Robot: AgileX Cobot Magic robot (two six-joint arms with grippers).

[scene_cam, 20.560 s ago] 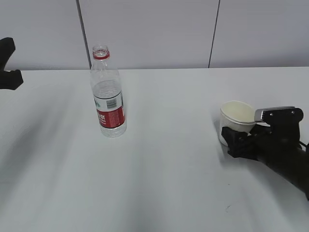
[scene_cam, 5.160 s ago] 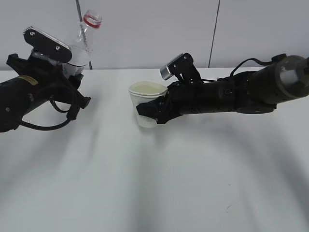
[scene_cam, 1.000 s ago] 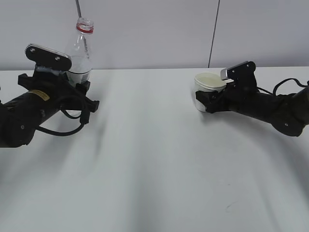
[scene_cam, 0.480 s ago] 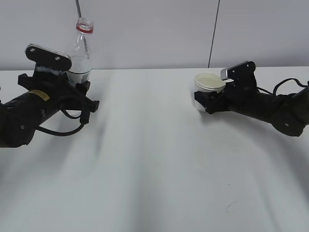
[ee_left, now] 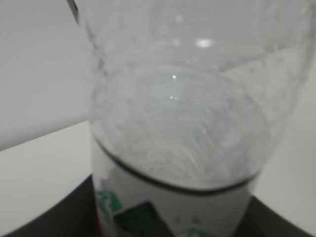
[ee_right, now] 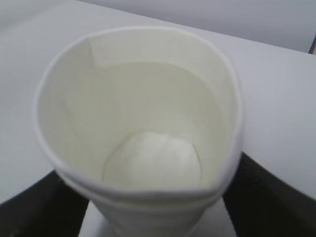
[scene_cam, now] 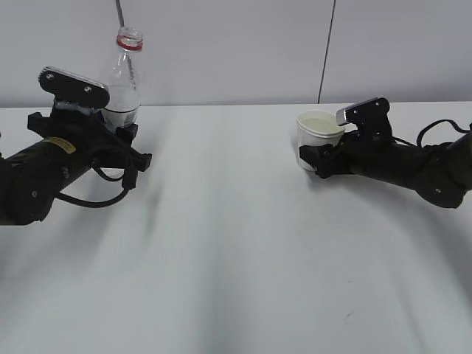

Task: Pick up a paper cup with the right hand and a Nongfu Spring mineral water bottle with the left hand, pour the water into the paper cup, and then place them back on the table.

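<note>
Paper cup [scene_cam: 318,137] between spread right end effector [scene_cam: 318,160]; bottle [scene_cam: 122,82] pinched in left end effector [scene_cam: 110,133].

bottle [scene_cam: 122,81]: clear glossy plastic | cup [scene_cam: 316,139]: matt smooth paper | table [scene_cam: 236,258]: smooth matt white | my tools: matt black

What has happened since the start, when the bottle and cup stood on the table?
Both arms have worked: the left gripper took hold of the water bottle and carried it left and back; the right gripper moved the paper cup inward and back. Water now shows in the cup. The table stays bare.
</note>
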